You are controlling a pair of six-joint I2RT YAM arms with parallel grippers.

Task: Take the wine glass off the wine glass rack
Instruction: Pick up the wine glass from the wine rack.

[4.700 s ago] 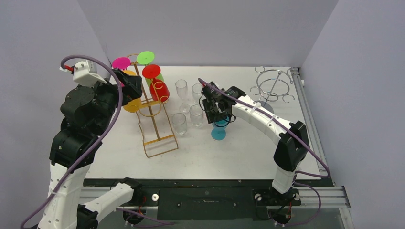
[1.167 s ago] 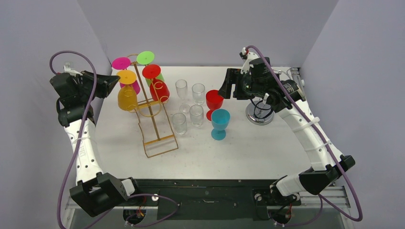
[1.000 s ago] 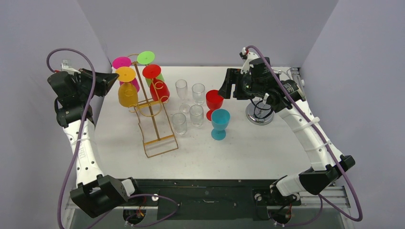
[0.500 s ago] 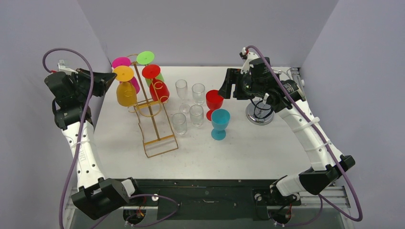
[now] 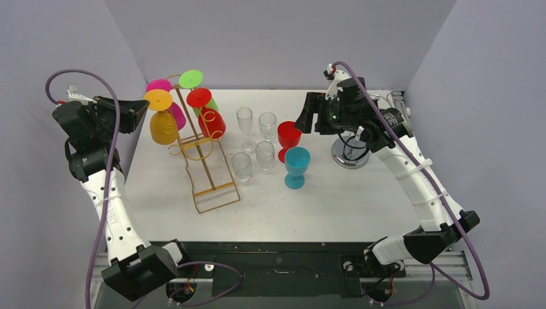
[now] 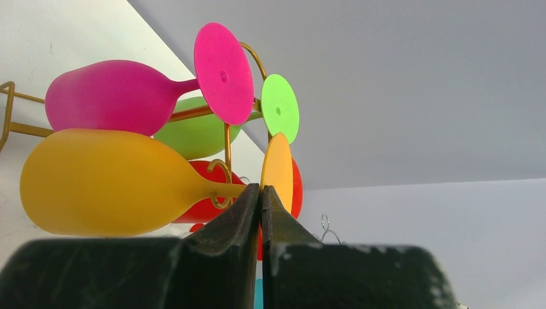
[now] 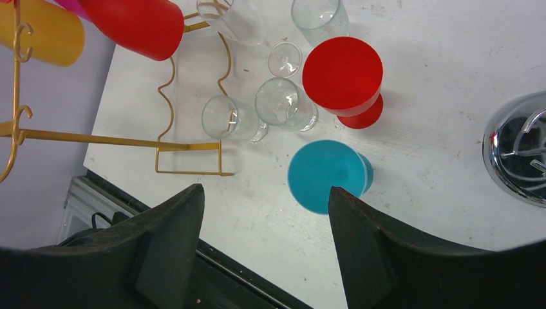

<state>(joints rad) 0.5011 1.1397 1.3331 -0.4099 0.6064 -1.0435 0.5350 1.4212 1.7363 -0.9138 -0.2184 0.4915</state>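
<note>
A yellow wine glass (image 5: 162, 125) hangs bowl-down on the left side of the gold wire wine glass rack (image 5: 205, 161). My left gripper (image 5: 143, 109) reaches it from the left and is shut on the edge of its foot. In the left wrist view the jaws (image 6: 260, 188) pinch the edge of the yellow glass's foot, and a gold rack hook (image 6: 219, 180) still rings the stem. My right gripper (image 5: 302, 121) hovers open high above the middle of the table, nothing between its fingers (image 7: 265, 188).
Pink (image 5: 159, 85), green (image 5: 191, 78) and red (image 5: 212, 121) glasses also hang on the rack. Several clear glasses (image 5: 254, 145), a red glass (image 5: 288, 136) and a blue glass (image 5: 296, 164) stand mid-table. A silver wire stand (image 5: 351, 151) sits at the right.
The left gripper has pulled back to the left with the yellow glass, and the rack top has leaned left with it. The right arm has risen and its gripper has opened.
</note>
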